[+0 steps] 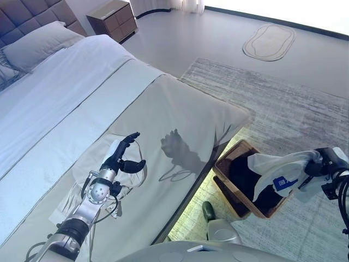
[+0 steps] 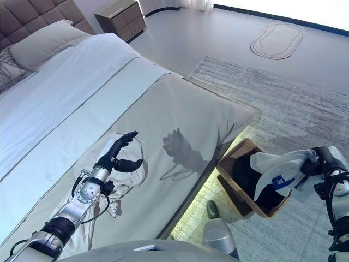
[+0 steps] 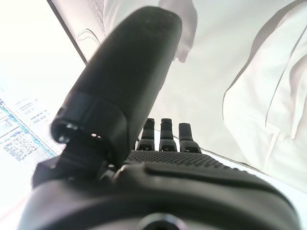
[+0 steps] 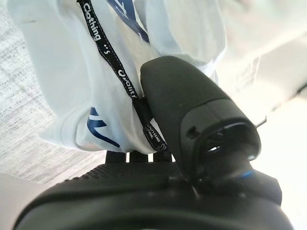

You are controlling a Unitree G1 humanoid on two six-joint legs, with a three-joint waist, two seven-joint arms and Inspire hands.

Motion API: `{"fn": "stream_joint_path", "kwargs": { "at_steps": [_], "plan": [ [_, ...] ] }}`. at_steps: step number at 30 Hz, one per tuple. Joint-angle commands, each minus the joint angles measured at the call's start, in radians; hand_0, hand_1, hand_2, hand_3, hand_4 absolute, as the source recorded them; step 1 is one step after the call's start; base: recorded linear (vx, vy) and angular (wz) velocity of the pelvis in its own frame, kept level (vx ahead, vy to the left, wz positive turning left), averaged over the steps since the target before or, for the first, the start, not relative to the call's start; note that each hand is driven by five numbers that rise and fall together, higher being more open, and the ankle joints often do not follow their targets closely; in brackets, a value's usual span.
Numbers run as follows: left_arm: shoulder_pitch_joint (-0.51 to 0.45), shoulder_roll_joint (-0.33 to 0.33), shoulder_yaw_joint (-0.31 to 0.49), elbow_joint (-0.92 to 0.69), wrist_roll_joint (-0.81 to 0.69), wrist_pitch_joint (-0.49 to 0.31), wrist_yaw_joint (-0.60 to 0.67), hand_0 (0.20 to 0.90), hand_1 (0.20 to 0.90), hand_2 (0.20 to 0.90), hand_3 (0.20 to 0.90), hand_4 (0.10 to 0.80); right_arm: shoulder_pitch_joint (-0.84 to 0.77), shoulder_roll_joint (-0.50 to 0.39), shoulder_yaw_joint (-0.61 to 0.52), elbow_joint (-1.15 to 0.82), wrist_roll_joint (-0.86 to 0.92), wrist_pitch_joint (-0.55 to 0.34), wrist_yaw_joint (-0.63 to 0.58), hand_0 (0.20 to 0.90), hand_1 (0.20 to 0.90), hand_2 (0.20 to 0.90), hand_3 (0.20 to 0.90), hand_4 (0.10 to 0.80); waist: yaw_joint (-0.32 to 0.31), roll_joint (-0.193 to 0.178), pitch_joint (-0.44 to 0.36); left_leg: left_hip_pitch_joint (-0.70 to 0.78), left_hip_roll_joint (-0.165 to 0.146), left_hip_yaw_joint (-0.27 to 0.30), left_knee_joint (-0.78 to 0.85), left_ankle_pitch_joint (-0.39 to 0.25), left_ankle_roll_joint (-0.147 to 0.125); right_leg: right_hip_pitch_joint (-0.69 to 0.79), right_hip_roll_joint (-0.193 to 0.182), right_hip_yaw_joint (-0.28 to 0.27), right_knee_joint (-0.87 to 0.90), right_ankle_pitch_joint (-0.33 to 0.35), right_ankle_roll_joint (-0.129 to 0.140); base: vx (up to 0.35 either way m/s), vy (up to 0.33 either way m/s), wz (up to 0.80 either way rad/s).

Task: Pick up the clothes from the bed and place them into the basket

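My right hand (image 1: pixel 322 164) is clamped on a white garment (image 1: pixel 281 172) above the basket (image 1: pixel 234 188); next, release it. My left hand (image 1: pixel 122 155) hovers, fingers apart, over bed (image 1: pixel 180 109) clothing (image 1: pixel 128 183).

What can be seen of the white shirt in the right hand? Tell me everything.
The white shirt looks like soft light fabric with a blue mark on it and a black printed ribbon at the collar. It hangs bunched from the right hand, whose thumb and fingers pinch it. Its lower end droops over the basket beside the bed, above dark clothes already inside.
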Motion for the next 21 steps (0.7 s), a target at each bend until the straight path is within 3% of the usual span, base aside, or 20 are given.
{"fn": "stream_joint_path", "kwargs": {
  "at_steps": [1,21],
  "plan": [
    [-0.087,0.069,0.025,-0.077,0.006,-0.046,0.033,0.9,0.9,0.9,0.9,0.8,-0.107,-0.029,-0.007,-0.002,-0.044,-0.05,-0.087,0.9,0.9,0.9,0.9,0.8,0.012,-0.078,-0.062,-0.034,0.006,0.017,0.065,-0.027,-0.01,0.017,-0.032,-0.002,0.086,-0.079,0.06,0.0,0.0,0.0],
    [-0.074,0.079,0.039,-0.111,0.003,-0.044,0.043,0.9,0.9,0.9,0.9,0.8,-0.108,0.0,-0.018,0.023,-0.028,-0.023,-0.118,0.9,0.9,0.9,0.9,0.8,0.029,-0.093,-0.057,-0.024,0.012,0.007,0.046,-0.016,-0.011,0.032,-0.03,-0.008,0.08,-0.078,0.061,0.0,-0.005,0.03]
  ]
}}
